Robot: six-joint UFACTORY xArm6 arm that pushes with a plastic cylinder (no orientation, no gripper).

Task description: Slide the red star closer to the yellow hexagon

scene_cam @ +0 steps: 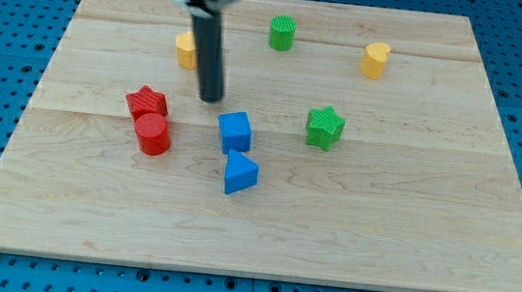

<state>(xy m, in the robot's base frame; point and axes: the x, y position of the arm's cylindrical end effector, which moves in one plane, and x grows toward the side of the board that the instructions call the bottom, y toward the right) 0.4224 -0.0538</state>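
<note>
The red star (146,103) lies at the board's left of centre, touching the red cylinder (152,135) just below it. The yellow hexagon (186,50) sits above and to the right of the star, partly hidden behind my rod. My tip (210,98) is on the board to the right of the red star, a short gap away, below the yellow hexagon and above the blue cube (234,131).
A blue triangle (240,174) lies below the blue cube. A green star (324,126) is right of centre. A green cylinder-like block (282,33) and a yellow heart-like block (375,60) sit near the view's top. The wooden board (407,239) ends on blue pegboard.
</note>
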